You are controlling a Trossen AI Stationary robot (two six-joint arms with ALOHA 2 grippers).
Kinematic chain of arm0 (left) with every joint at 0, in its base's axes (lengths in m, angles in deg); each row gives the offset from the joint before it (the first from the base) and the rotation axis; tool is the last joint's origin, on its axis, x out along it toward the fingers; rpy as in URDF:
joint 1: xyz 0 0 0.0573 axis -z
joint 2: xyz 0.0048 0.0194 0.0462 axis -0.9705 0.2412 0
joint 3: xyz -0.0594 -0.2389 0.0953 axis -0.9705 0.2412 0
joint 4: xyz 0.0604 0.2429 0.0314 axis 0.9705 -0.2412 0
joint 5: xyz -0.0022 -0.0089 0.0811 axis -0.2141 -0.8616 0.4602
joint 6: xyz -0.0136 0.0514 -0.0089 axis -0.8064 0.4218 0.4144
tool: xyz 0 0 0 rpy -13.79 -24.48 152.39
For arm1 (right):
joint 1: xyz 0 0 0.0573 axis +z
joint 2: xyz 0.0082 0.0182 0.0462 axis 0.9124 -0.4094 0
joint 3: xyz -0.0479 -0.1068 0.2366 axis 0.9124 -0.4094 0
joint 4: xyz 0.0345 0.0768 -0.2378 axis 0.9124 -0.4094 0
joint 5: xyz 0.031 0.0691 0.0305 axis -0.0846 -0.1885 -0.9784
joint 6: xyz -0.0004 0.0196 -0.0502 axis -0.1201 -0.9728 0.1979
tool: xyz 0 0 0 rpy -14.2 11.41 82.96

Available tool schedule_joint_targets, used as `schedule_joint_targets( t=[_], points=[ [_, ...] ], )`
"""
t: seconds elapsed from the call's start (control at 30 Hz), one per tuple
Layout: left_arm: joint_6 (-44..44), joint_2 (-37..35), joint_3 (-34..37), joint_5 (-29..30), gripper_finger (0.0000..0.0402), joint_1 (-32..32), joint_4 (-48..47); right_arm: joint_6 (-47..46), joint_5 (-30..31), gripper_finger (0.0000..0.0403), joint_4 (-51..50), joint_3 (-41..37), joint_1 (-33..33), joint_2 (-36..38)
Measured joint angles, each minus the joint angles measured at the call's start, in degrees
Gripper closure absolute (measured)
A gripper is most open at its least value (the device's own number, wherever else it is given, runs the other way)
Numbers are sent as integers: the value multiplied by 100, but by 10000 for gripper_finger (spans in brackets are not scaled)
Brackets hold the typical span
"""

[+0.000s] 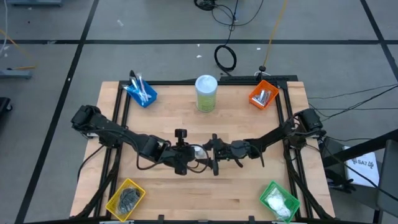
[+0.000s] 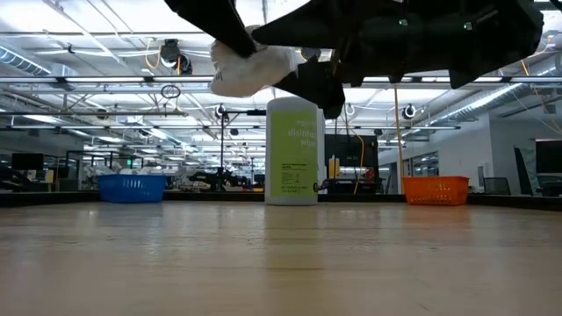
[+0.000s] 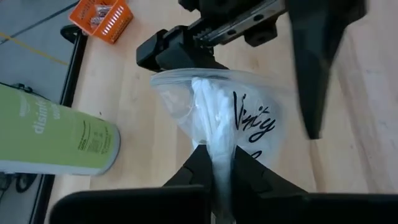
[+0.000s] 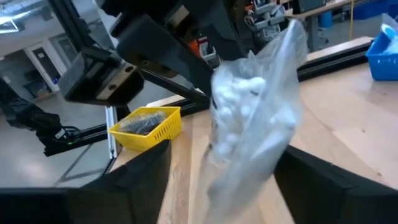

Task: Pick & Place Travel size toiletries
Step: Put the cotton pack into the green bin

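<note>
From above: left gripper (image 1: 189,155) and right gripper (image 1: 211,151) meeting over the middle of the table (image 1: 168,193), a small white packet (image 1: 199,150) between them. Blue bin (image 1: 142,93) far left, orange bin (image 1: 263,95) far right, yellow bin (image 1: 126,196) near left, green bin (image 1: 278,199) near right with white packets already in it; tall green canister (image 1: 206,93) at the far centre.

From table height: packet (image 2: 250,68) hanging in the air, well clear of the wood, canister (image 2: 291,151) standing behind.

From the left wrist: fingers (image 3: 249,177) clenched on the twisted end of a clear bag (image 3: 217,118) of white bits; right arm's claw at the bag's other end.

From the right wrist: fingers (image 4: 323,180) spread wide either side of the bag (image 4: 255,130), not pinching it.

Judged step: a mid-air handover, bag held by the left only. Next: close the right claw squarely on the bag, release the left, then carry, likely to the green bin.
</note>
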Motion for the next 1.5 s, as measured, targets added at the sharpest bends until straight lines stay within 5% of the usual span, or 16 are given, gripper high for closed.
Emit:
schedule_joint_targets(
  t=[0.2, 0.4, 0.6, 0.8, 0.97, 1.13, 1.33, 1.5],
  points=[
    [-241, -14, -7, -181, 342, 11, 138, 330, -15, 267, -62, 0, -4, 114],
    [-577, -127, 4, -1471, 304, 22, 613, 525, -205, 385, -263, 0, 32, 134],
    [-706, -712, 3, -1859, 238, 118, 885, 651, -479, 378, -612, 12, 15, 297],
    [-991, -1640, -6, -1697, 203, 116, 208, 88, -844, 394, -3534, 9, 245, 1743],
    [-1078, -2166, 183, -781, 216, 128, -270, -1881, -1645, 390, -6412, 11, 1018, 3386],
    [-1460, -2574, 771, 5, 233, -33, -368, -4760, -1474, 390, -7891, 9, 2705, 4329],
    [-1989, -2656, 1343, 55, 244, -372, -362, -7408, -331, 391, -8091, 4, 4695, 4299],
    [-2097, -2656, 1532, 47, 243, -516, -330, -8985, -90, 391, -8862, 0, 5470, 3825]
  ],
)
